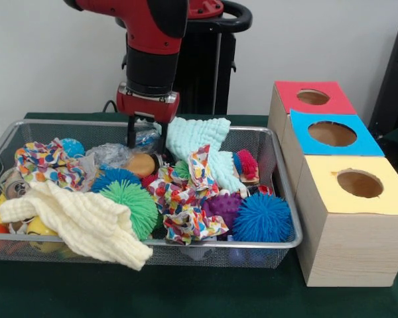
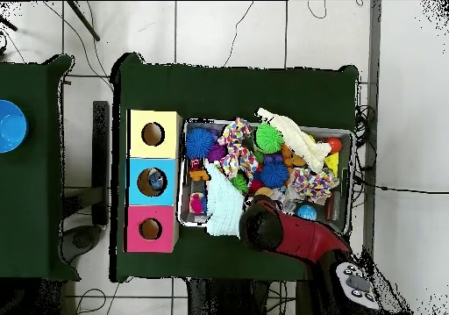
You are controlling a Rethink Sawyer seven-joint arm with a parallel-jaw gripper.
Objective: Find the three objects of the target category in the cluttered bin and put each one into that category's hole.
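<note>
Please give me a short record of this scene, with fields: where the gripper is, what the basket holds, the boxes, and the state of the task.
gripper: gripper low at the far side of the wire basket, over a crinkly clear plastic piece; open
basket contents: spiky balls, cream cloth, mint cloth, dotted fabric
boxes: red hole, blue hole, yellow hole, in a row beside the basket
blue hole, overhead view: something already lies inside
</note>
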